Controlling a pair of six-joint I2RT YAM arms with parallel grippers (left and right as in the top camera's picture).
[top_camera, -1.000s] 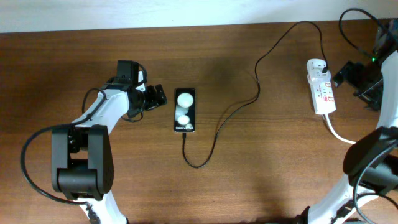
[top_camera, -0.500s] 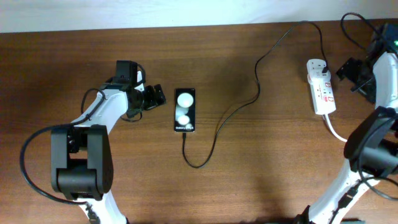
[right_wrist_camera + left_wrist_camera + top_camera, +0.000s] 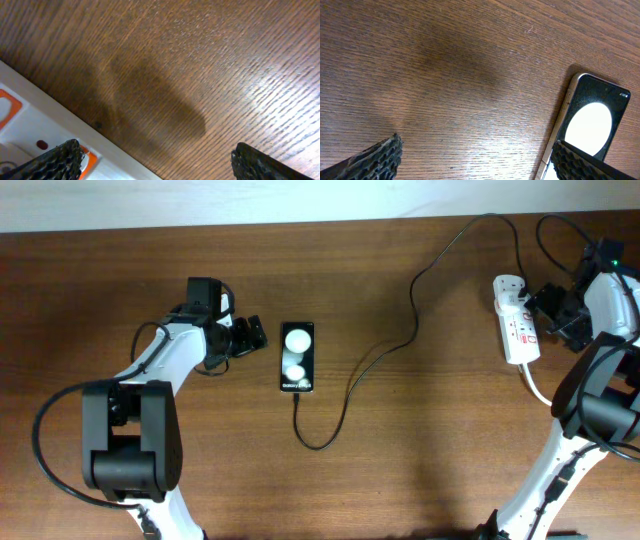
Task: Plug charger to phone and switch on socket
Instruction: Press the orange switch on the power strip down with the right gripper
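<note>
The black phone [image 3: 298, 357] lies flat at the table's middle, showing two white glare spots. The thin black charger cable [image 3: 414, 320] meets the phone's near end, loops, and runs to the far end of the white socket [image 3: 517, 320] at the right. My left gripper [image 3: 250, 337] is open and empty just left of the phone. In the left wrist view the left gripper [image 3: 482, 165] has its right fingertip over the phone's edge [image 3: 592, 115]. My right gripper [image 3: 548, 305] is open and empty, right beside the socket. In the right wrist view the right gripper [image 3: 162, 165] has its left fingertip over the socket [image 3: 35, 130].
The socket's thick white cord [image 3: 541, 392] trails toward the near right. A white wall edge [image 3: 300, 200] runs along the far side of the brown wooden table [image 3: 420, 450]. Black arm cables [image 3: 560, 230] hang by the right arm.
My right gripper has moved down and slightly left, right beside the socket. The left arm, phone and cable have not moved.
</note>
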